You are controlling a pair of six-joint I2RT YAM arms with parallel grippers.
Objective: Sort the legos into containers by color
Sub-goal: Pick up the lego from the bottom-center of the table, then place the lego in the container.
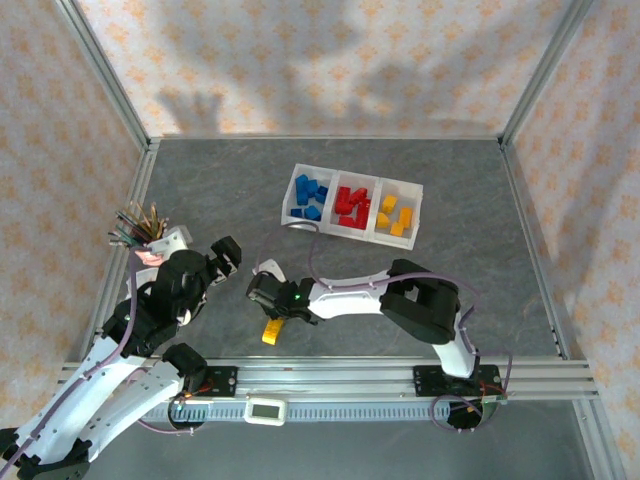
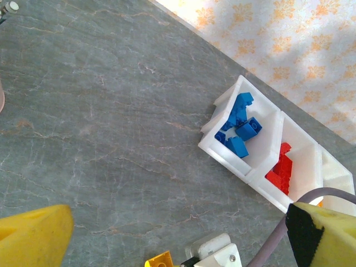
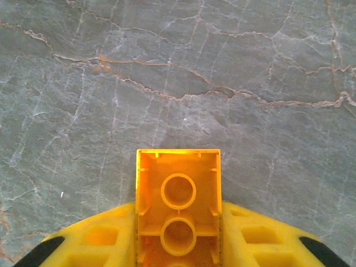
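Right end effector (image 3: 178,247), closed on a yellow-orange lego (image 3: 178,206). The two yellow fingers (image 3: 92,239) press on the brick's long sides at its near end. Its hollow underside, with two round tubes, faces the wrist camera, and its far end juts out past the fingers. Below it lies the grey veined bench (image 3: 178,83); whether the brick rests on it or is just clear cannot be told.

Because the grip takes only one end of the brick, it will probably pivot if jolted. The lift should therefore be straight up and unhurried, with the squeeze held.

The white tray (image 1: 300,171) stands well apart, farther from the arm bases than this end effector and to its right. Of its three compartments, the blue one (image 1: 293,205) is nearest, the red one (image 1: 352,184) is in the middle, and the yellow-orange one (image 1: 417,205) is farthest. The carry must pass over or around the first two. The release is best made low and centred over the farthest, so the brick does not bounce into the red.

Left end effector (image 1: 226,254): jaws wide apart and empty, to the left of the right one, near the pencil cup (image 1: 148,240).
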